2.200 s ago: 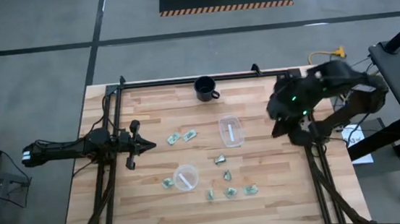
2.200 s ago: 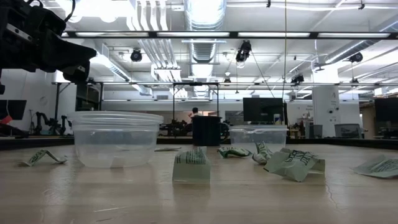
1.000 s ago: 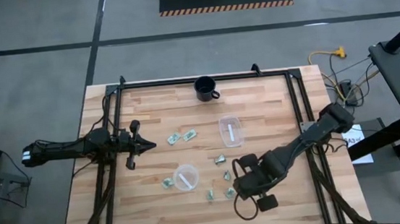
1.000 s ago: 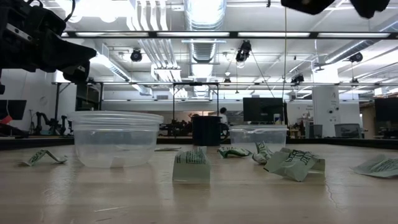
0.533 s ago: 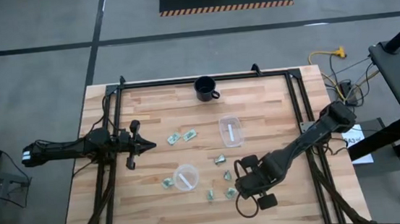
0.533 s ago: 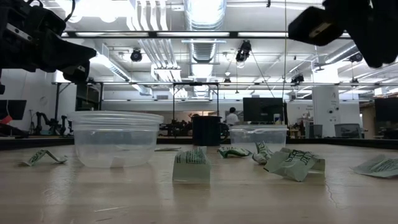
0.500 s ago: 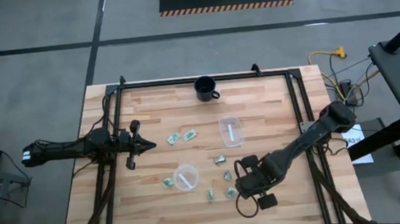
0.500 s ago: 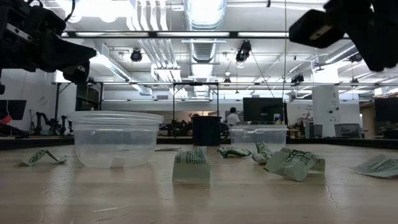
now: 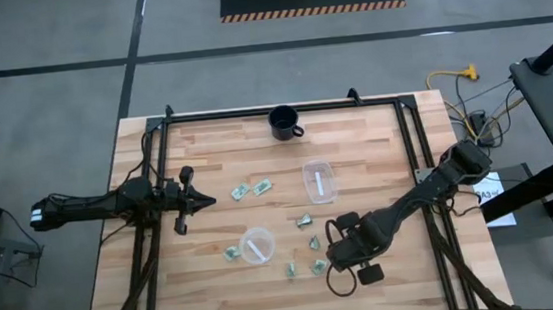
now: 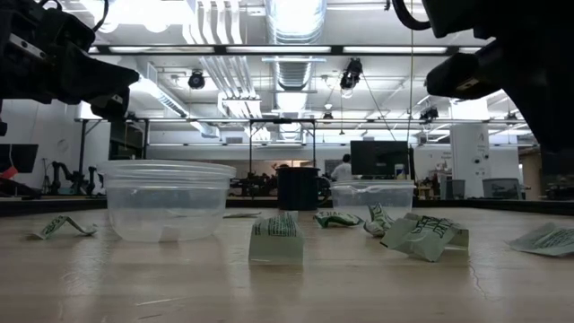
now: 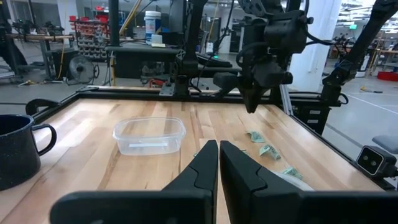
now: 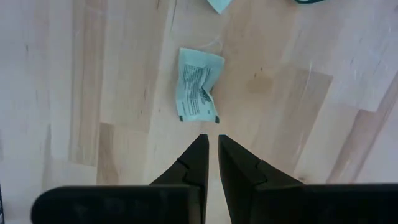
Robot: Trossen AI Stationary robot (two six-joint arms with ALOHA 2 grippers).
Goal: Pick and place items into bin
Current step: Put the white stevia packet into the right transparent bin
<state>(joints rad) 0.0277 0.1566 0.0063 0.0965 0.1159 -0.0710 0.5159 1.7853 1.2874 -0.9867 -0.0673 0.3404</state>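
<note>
The small light-green and white wrapped packets (image 9: 318,267) lie scattered over the lower middle of the pale wooden slatted table (image 9: 207,161) in the high view, most in a loose row right of the round clear plastic tub (image 9: 255,245), with two more (image 9: 251,189) up nearer the centre left. One crumpled packet (image 12: 198,93) fills the upper middle of the right wrist view, lying flat on the bare wood just ahead of the right gripper (image 12: 211,146), whose two dark fingers stand nearly together with only a thin slit between them and nothing in their hold. In the high view that right gripper (image 9: 340,260) hangs over the lower centre right of the frame, at the right end of the row of packets; the packet under it is probably hidden by the arm there. A rectangular clear plastic container (image 9: 319,181) sits just right of the frame's centre, apart from the packets, and a dark enamel mug (image 9: 285,122) stands at the top middle near the table's far edge. In the low view more packets (image 10: 278,236) lie in the foreground between the round tub (image 10: 167,199) and the rectangular container (image 10: 372,198). The left gripper (image 9: 200,198) waits at the left middle of the high view, its fingers pressed fully together and empty, as the left wrist view (image 11: 219,155) confirms.
</note>
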